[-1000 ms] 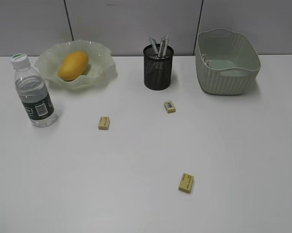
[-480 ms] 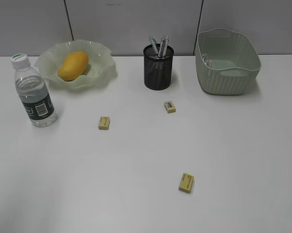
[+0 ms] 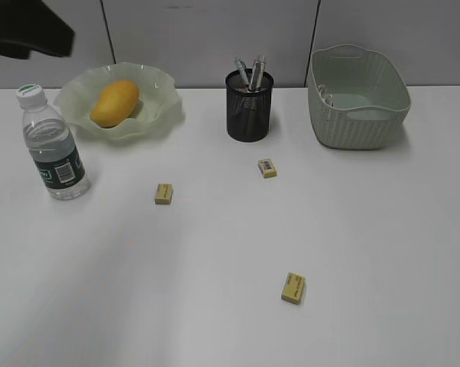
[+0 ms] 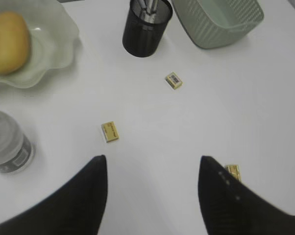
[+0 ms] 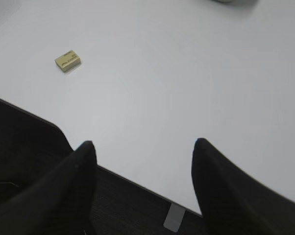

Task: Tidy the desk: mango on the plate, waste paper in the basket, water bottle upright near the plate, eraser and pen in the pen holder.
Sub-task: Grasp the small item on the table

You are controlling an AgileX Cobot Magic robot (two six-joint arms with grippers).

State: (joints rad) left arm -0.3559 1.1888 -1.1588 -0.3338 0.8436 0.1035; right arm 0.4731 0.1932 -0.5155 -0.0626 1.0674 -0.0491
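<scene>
smooth yellow-orange oval mango (image 3: 115, 103) lies long axis slanted up-right in pale green wavy-rimmed plate (image 3: 157, 115) on plain white desk (image 3: 230, 245); left gripper (image 4: 152, 169) and right gripper (image 5: 140, 152) both spread

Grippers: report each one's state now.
Left gripper: open, holding nothing.
Right gripper: open, holding nothing.

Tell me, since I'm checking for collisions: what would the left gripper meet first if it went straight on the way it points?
Probably bare desk: the open left gripper points between the erasers, the nearest eraser lying just left of that line. Depth is unclear.
</scene>
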